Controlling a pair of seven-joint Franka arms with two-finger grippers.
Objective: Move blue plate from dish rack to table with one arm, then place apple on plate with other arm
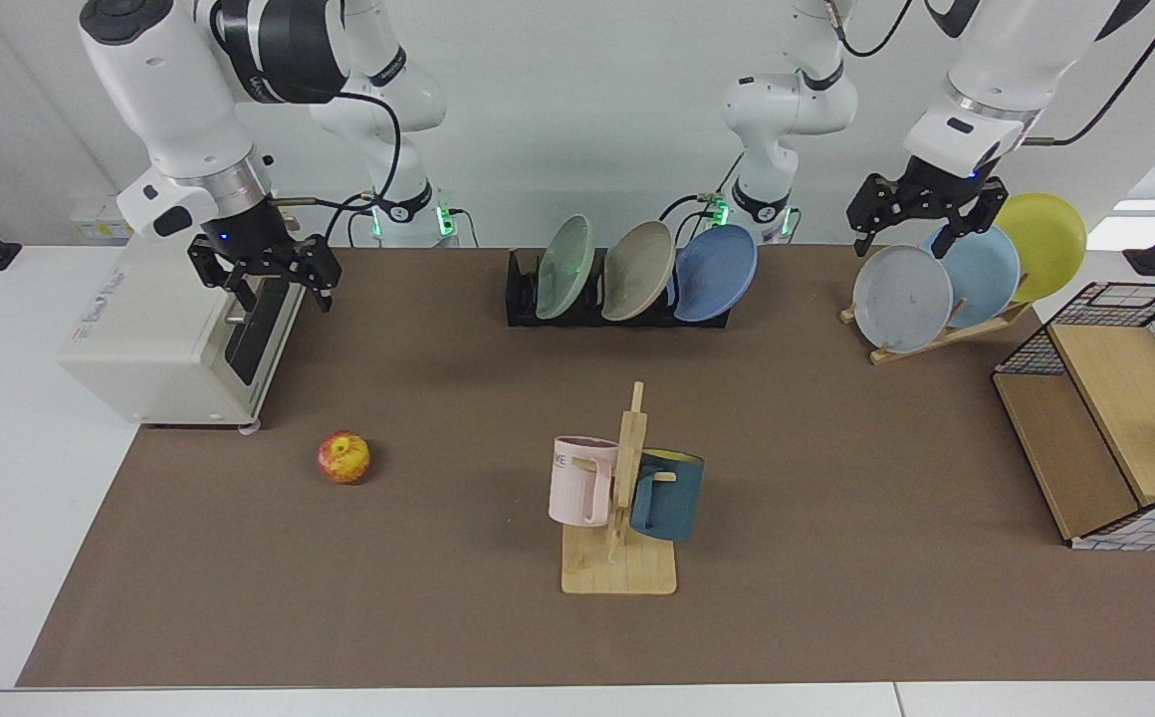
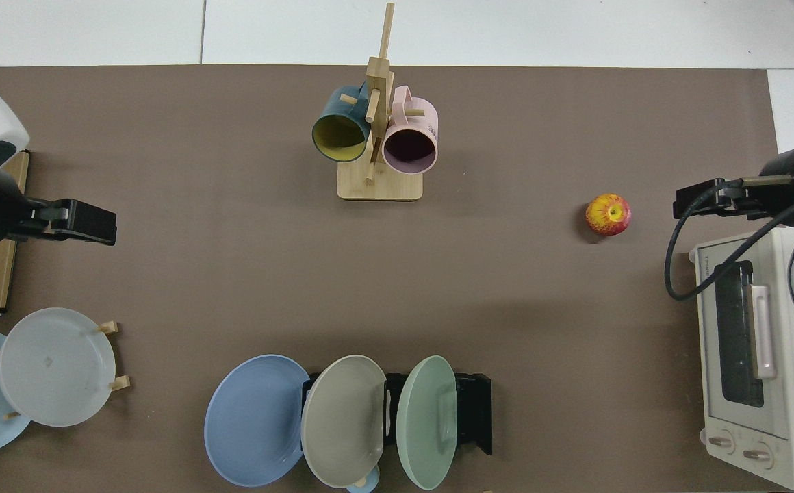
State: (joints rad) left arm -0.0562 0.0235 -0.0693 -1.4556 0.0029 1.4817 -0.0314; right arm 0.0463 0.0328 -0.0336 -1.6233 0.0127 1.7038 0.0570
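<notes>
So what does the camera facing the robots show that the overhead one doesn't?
Only the facing view shows the yellow plate on the wooden stand, most of the wire basket, and both open grippers from the front: right gripper by the toaster oven, left gripper above the stand's plates.

The top view shows farther inside the mugs: yellow lining in the teal one.

Both show the blue plate in the dish rack and the apple.

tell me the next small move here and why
Probably swing the left gripper, open above the slanted wooden stand, over toward the periwinkle-blue round plate. That plate still leans at the end of the low black slotted dish rack nearest that arm, and nothing is held. The right gripper waits open near the white toaster oven, and the small red-yellow apple lies on the brown mat.
</notes>
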